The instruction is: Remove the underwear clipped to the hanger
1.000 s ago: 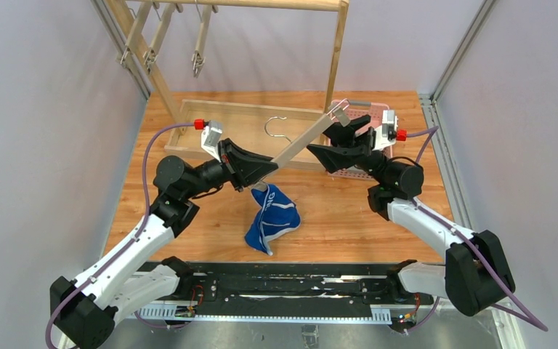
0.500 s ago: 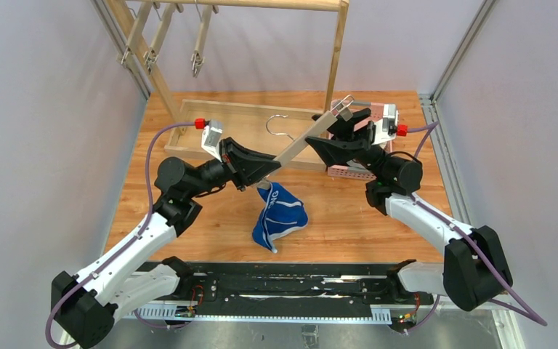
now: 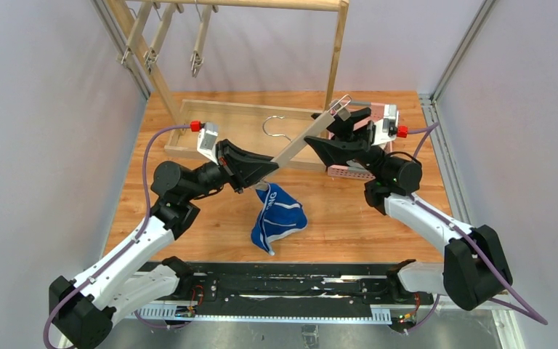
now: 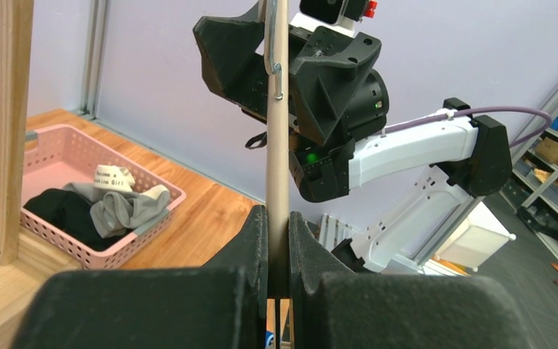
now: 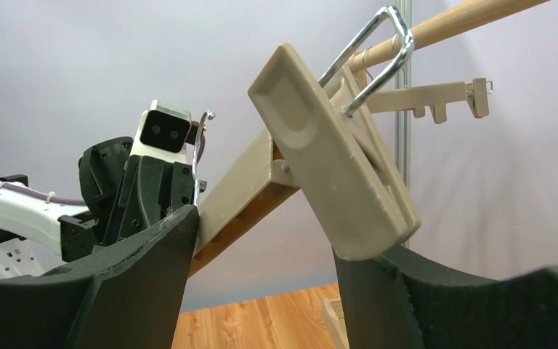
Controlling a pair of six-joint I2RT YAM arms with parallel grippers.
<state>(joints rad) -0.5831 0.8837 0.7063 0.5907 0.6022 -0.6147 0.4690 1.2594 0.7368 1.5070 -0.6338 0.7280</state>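
Note:
The beige clip hanger (image 3: 306,138) slants over the table, its metal hook (image 3: 275,125) pointing toward the back. My left gripper (image 3: 261,171) is shut on the bar's lower left end, which also shows in the left wrist view (image 4: 277,145). The bright blue brief (image 3: 280,214) hangs from that end, its bottom hanging free above the table. My right gripper (image 3: 332,131) is open around the upper right end. In the right wrist view the empty beige clip (image 5: 334,167) rests on one finger and the bar touches the other. The grey brief (image 4: 123,207) and black brief (image 4: 62,211) lie in the pink basket (image 4: 14,156).
The pink basket (image 3: 389,110) sits at the back right, mostly behind my right gripper. A shallow wooden tray (image 3: 218,116) lies at the back of the table. A wooden rack (image 3: 338,51) stands behind it with empty hangers (image 3: 200,54) on its rail.
My right gripper has moved up and back to straddle the hanger's right clip. The hanger's right end rose slightly, and the blue brief shifted a little to the right.

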